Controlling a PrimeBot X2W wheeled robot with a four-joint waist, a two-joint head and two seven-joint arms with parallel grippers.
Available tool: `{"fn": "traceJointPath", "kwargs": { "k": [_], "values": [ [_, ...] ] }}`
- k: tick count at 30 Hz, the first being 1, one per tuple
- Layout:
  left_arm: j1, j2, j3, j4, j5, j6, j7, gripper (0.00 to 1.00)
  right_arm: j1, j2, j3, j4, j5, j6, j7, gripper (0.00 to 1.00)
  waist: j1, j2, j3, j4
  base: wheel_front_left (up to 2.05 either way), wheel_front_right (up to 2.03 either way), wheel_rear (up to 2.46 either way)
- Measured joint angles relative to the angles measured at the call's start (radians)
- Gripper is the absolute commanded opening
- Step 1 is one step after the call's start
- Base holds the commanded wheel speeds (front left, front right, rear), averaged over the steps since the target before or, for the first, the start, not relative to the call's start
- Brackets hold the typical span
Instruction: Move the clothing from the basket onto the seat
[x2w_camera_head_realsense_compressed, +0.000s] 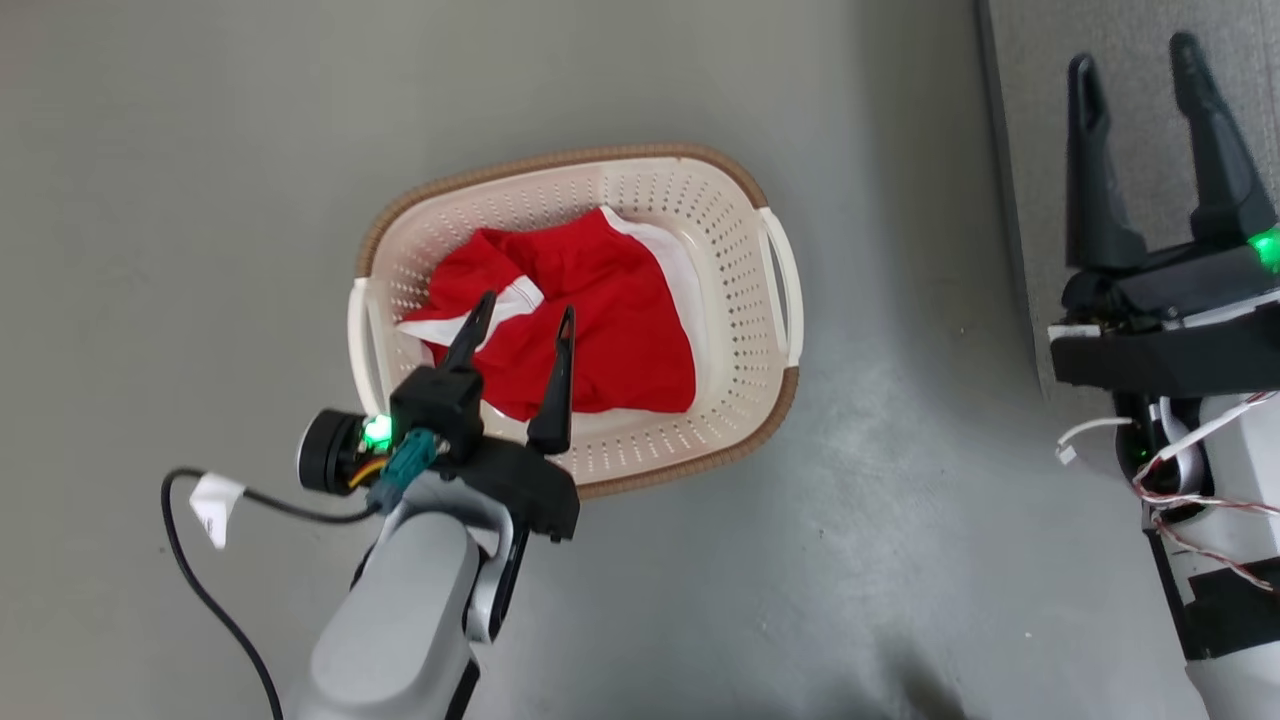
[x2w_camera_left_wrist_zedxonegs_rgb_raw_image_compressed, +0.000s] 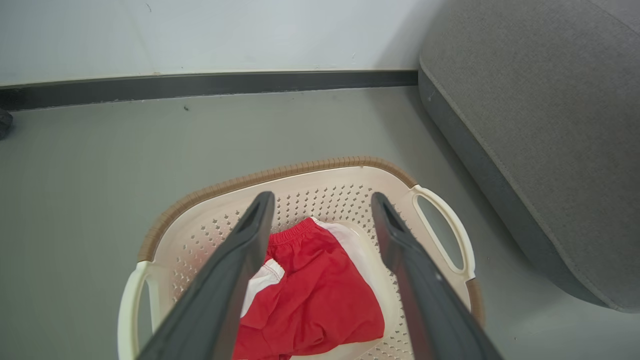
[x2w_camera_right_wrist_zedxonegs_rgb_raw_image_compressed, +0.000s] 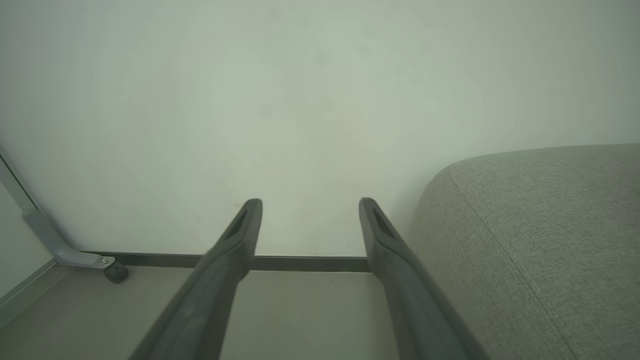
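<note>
Red clothing (x2w_camera_head_realsense_compressed: 590, 310) with white panels lies crumpled inside the cream basket (x2w_camera_head_realsense_compressed: 735, 215) with its brown rim, on the floor. My left gripper (x2w_camera_head_realsense_compressed: 525, 315) hangs open well above the clothing's near side, nothing between its fingers. From the left wrist the clothing (x2w_camera_left_wrist_zedxonegs_rgb_raw_image_compressed: 315, 295) lies below and between the two fingers, inside the basket (x2w_camera_left_wrist_zedxonegs_rgb_raw_image_compressed: 200, 235); the left gripper (x2w_camera_left_wrist_zedxonegs_rgb_raw_image_compressed: 322, 200) is open. The grey seat (x2w_camera_head_realsense_compressed: 1130, 110) runs along the right edge, and my right gripper (x2w_camera_head_realsense_compressed: 1135, 55) stands open over it. In the right wrist view the right gripper (x2w_camera_right_wrist_zedxonegs_rgb_raw_image_compressed: 310, 202) is open beside the seat (x2w_camera_right_wrist_zedxonegs_rgb_raw_image_compressed: 540, 240).
A black cable with a white tag (x2w_camera_head_realsense_compressed: 215, 505) trails from my left arm over the grey floor. A wall with a dark skirting strip (x2w_camera_left_wrist_zedxonegs_rgb_raw_image_compressed: 210, 85) stands behind the basket. A grey metal leg with a dark foot (x2w_camera_right_wrist_zedxonegs_rgb_raw_image_compressed: 115, 272) sits by the wall.
</note>
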Motion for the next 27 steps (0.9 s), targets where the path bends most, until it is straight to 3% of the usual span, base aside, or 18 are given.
{"fn": "traceJointPath", "kwargs": {
  "k": [15, 27],
  "values": [
    [-0.280, 0.007, -0.061, 0.246, 0.114, 0.007, 0.130, 1.00, -0.050, 0.027, -0.030, -0.021, 0.001, 0.010, 0.000, 1.00, 0.0000, 0.0000, 0.149, -0.080, 0.00, 0.00, 0.00],
    [-0.395, 0.031, -0.105, 0.429, 0.182, 0.018, 0.289, 1.00, -0.063, 0.050, -0.006, -0.041, 0.000, 0.023, 0.000, 1.00, -0.0001, -0.0001, 0.209, -0.121, 0.00, 0.00, 0.00]
  ]
}}
